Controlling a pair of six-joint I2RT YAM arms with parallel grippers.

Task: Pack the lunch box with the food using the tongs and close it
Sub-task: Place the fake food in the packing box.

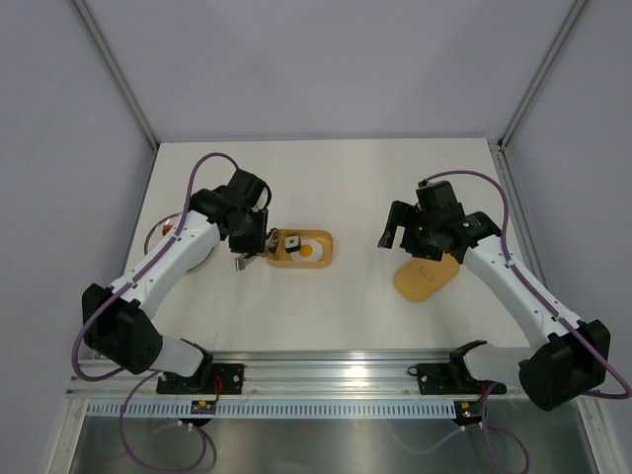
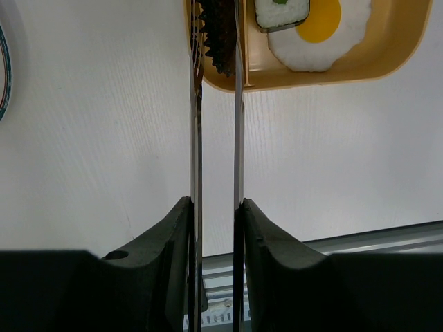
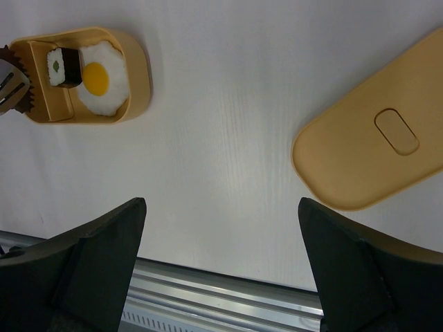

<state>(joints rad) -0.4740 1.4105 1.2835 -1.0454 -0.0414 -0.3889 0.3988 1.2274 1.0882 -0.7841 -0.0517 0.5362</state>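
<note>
White tabletop (image 1: pixel 326 316) carries the open lunch box (image 1: pixel 327 252) centre-left, with its lid (image 1: pixel 425 278) lying apart, centre-right. My left fingers (image 2: pixel 166 242) clamp the tongs (image 2: pixel 237 138), whose tips pinch a brown piece (image 2: pixel 218 34) at the box's left end. The egg (image 2: pixel 325 34) and roll (image 2: pixel 280 12) are in. My right fingers (image 3: pixel 104 242) gape wide, empty. Lidding remains.

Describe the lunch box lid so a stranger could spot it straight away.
Look at the white table, then its right side, beneath the right arm. The lid lies flat there, apart from the lunch box. Unlike the box, it holds no food and has a small oval mark in its middle.
</note>
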